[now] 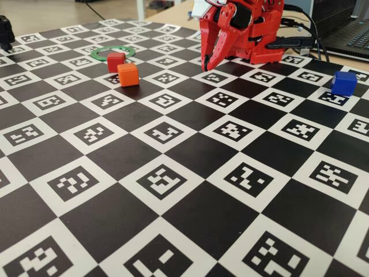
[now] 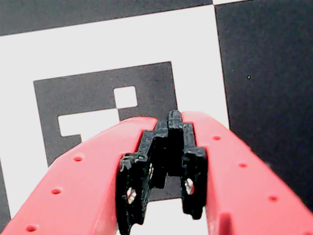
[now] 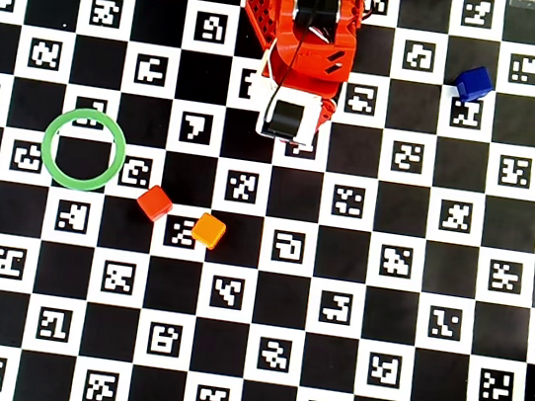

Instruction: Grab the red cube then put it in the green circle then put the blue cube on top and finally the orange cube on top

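The red cube (image 1: 116,62) (image 3: 154,203) sits on the checkered mat just outside the green circle (image 1: 95,53) (image 3: 46,144), whose centre is open. Beside the red cube stands the orange cube (image 1: 128,74) (image 3: 208,230). Far off to the right in the fixed view is the blue cube (image 1: 343,83) (image 3: 473,83). My red gripper (image 1: 209,64) (image 2: 174,117) hangs folded near the arm's base, pointing down at a marker square. Its jaws are shut with the black tips meeting and nothing between them. No cube shows in the wrist view.
The red arm (image 3: 307,27) stands at the back middle of the marker mat (image 1: 173,190). A laptop (image 1: 353,34) and cables (image 1: 300,41) lie behind it at the right. A dark object (image 1: 5,32) sits at the far left edge.
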